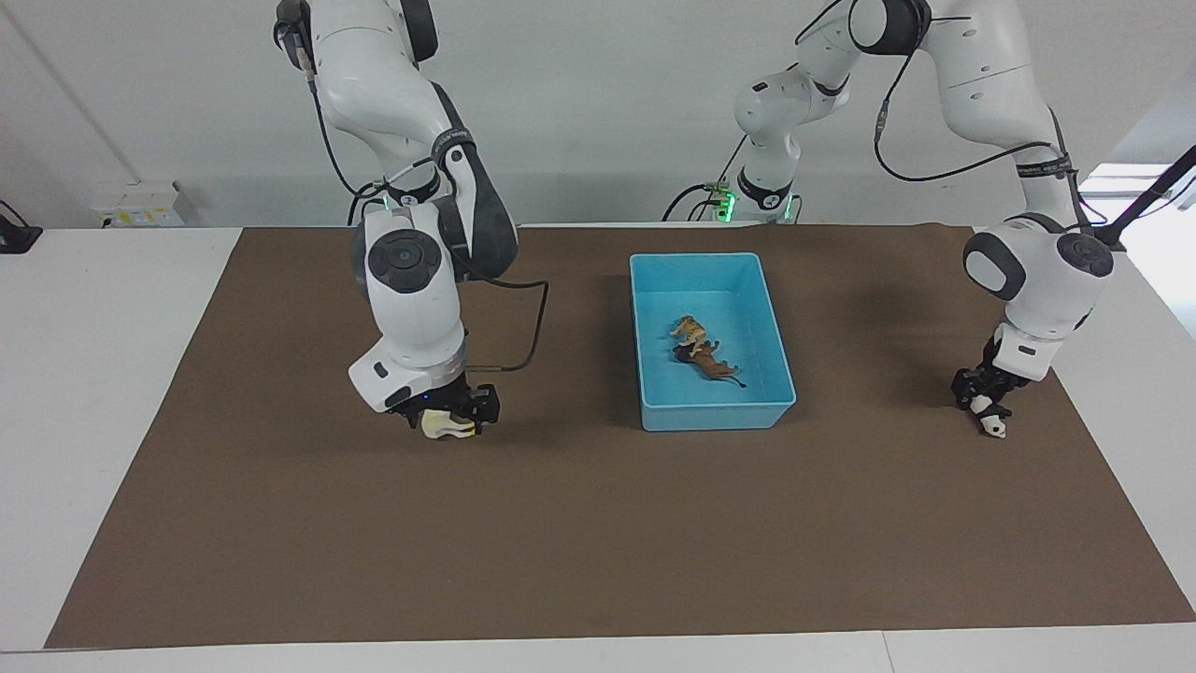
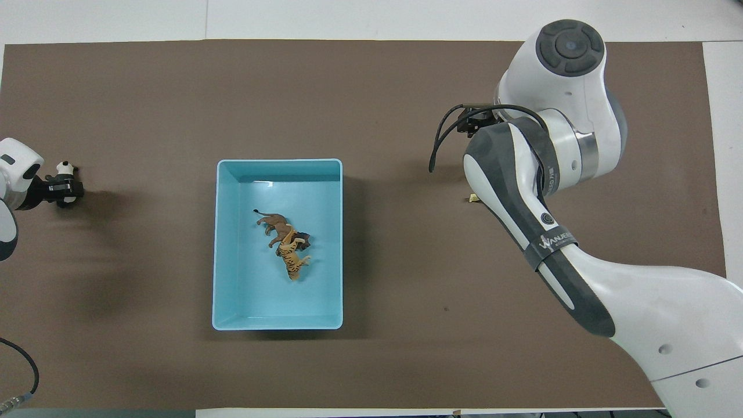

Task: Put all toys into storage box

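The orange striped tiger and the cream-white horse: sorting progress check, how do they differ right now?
The orange striped tiger lies in the light blue storage box, against the brown lion; the cream-white horse is on the brown mat, outside the box. No gripper is near the tiger; the right gripper is open above the horse. Both are small animal figurines.
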You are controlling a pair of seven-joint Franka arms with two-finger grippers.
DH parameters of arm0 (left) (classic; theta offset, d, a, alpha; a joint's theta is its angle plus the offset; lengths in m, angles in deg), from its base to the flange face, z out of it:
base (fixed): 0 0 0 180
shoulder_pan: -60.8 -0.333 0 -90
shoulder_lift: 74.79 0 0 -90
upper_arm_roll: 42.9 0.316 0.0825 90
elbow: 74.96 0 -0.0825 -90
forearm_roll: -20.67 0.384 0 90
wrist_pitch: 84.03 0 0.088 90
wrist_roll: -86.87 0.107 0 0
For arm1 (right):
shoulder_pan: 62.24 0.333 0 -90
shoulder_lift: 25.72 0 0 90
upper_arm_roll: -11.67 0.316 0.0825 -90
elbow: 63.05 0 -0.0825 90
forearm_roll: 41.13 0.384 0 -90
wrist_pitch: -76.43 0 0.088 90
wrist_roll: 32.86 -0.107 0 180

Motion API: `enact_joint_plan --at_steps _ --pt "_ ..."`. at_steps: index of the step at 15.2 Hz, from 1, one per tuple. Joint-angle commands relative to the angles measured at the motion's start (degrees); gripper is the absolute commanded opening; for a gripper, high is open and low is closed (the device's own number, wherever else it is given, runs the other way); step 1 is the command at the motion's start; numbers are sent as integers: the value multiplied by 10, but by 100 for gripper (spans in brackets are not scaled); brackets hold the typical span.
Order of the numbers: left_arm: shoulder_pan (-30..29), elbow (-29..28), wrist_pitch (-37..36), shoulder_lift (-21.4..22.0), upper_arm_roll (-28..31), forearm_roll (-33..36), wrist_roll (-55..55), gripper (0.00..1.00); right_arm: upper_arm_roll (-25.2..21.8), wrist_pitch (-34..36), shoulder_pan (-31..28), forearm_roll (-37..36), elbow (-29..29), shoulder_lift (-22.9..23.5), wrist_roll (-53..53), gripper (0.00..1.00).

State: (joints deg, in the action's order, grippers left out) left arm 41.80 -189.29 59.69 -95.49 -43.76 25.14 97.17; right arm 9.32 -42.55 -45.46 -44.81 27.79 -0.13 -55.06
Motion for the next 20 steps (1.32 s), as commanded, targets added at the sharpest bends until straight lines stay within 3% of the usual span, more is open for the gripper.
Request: enact_joint_plan --at_steps 1,7,9,11,14,15,16,17,20 --pt "-6 -5 9 4 -3 7 6 39 9 -105 -7 3 171 -74 36 100" --pt "11 44 -55 7 -5 6 -4 39 8 -120 -23 3 232 -92 89 100" --pt "31 53 -91 23 -5 5 -41 39 9 -163 -30 3 244 -86 93 100" --pt "73 53 -146 61 -6 5 -118 39 9 -241 -26 3 277 -74 85 100" --pt "159 53 -256 124 -9 4 -263 39 9 -252 -29 3 280 -68 87 100" --pt "191 53 -279 140 -10 4 -325 40 9 -252 -29 3 280 -68 87 85" --pt "226 53 -298 152 -10 -3 -385 41 9 -251 -28 3 280 -68 87 25" --pt "256 53 -306 159 -10 -20 -438 42 9 -245 -26 3 277 -68 81 0" --pt "352 39 -303 176 -9 -47 -579 48 9 -228 -20 3 269 -68 76 0"
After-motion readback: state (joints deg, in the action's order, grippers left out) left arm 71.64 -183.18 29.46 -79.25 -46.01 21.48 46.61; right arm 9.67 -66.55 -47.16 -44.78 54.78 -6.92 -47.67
